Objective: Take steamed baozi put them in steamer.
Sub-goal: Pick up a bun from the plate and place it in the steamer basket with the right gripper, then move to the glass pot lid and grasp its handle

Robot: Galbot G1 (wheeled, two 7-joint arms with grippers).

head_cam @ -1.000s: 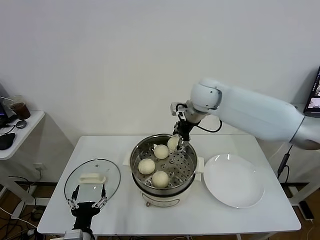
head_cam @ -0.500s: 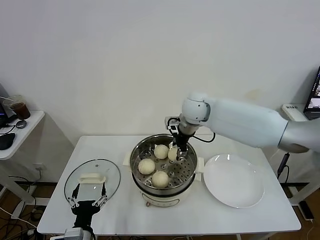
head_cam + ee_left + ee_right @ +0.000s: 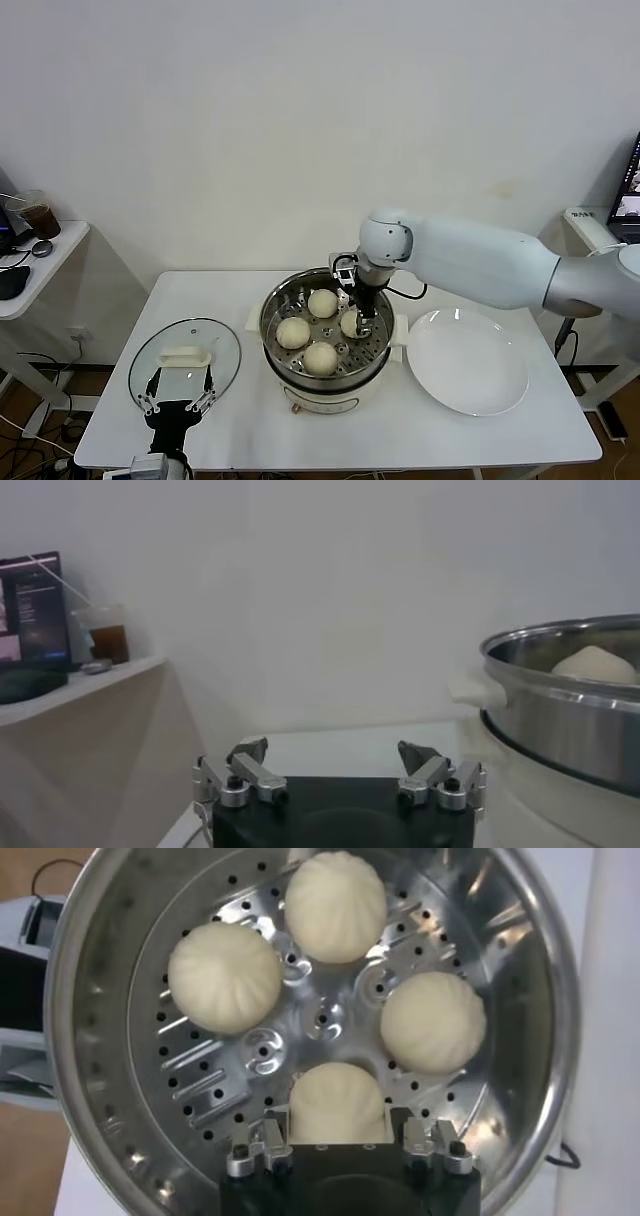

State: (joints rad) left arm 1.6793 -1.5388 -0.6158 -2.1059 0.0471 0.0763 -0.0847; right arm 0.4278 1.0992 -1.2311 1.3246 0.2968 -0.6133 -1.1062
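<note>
The steamer [image 3: 272,305] stands at the table's middle, a shiny steel basket on a cream pot base. Three cream-white baozi lie on its perforated floor [image 3: 322,303] [image 3: 293,332] [image 3: 320,358]. My right gripper [image 3: 358,322] reaches down inside the basket's right side, shut on a fourth baozi [image 3: 350,324]. In the right wrist view this baozi [image 3: 337,1103] is pressed between the fingers [image 3: 272,1138], low over the floor, with the three others [image 3: 224,978] [image 3: 335,905] [image 3: 433,1021] around it. My left gripper [image 3: 172,405] is parked open at the front left, also in its wrist view [image 3: 332,755].
A flat white plate [image 3: 467,360] lies bare to the right of the steamer. A round glass lid with a white handle [image 3: 185,358] lies at the front left, by the left gripper. The left wrist view shows the steamer's wall [image 3: 560,720]. A side table [image 3: 30,260] stands far left.
My right gripper has come down from above the steamer's far rim into the basket, carrying the baozi. The left arm has not moved.
</note>
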